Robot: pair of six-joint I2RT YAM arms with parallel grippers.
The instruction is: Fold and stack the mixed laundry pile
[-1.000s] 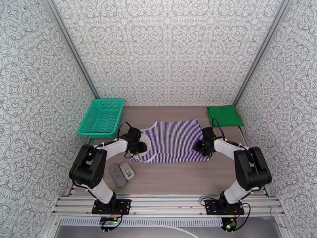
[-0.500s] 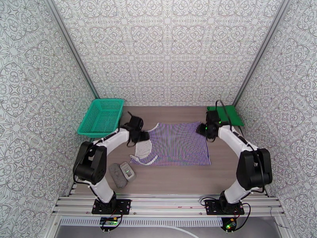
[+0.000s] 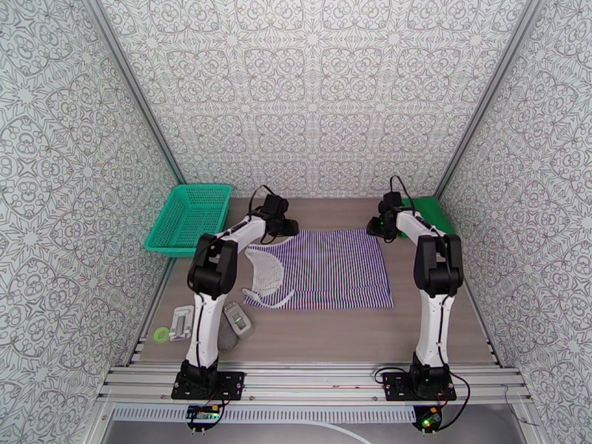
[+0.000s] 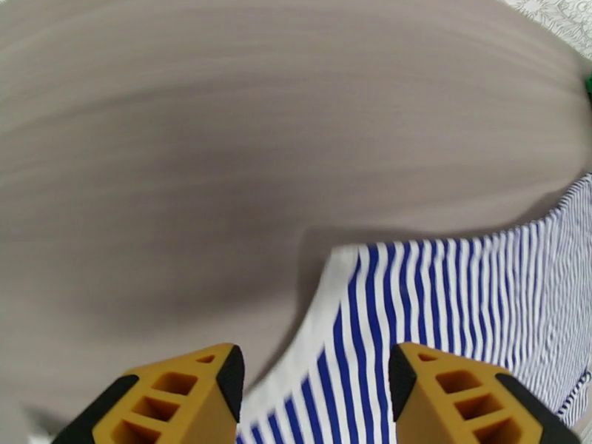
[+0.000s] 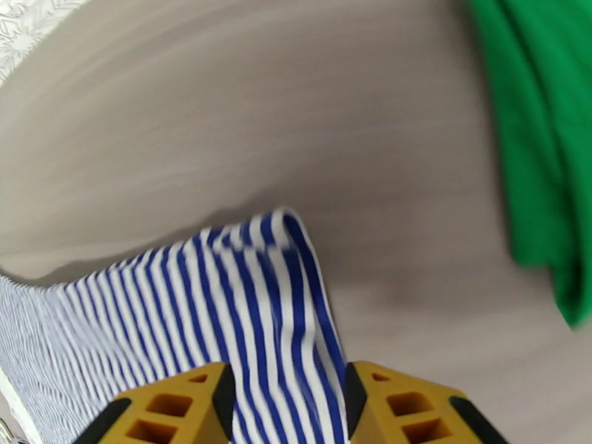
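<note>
The navy-and-white striped top (image 3: 329,266) lies spread flat in the middle of the table, with a pale inside-out flap (image 3: 268,271) at its left end. My left gripper (image 3: 286,229) is at its far left corner. In the left wrist view, the left gripper (image 4: 314,364) is open, its fingers astride the striped top (image 4: 444,290). My right gripper (image 3: 376,229) is at the far right corner. In the right wrist view, the right gripper (image 5: 288,379) is open with the raised corner of the striped top (image 5: 259,290) between its fingers. The folded green shirt (image 3: 438,213) lies at the back right.
A teal mesh basket (image 3: 189,220) stands at the back left. Small grey objects (image 3: 237,320) lie near the front left beside another grey piece (image 3: 181,322) and a green ring (image 3: 159,335). Patterned walls close in three sides.
Both arms have stretched from the top's sides to its far corners. The left end of the top still shows its pale inside. Both sets of fingers stand somewhat wider.
</note>
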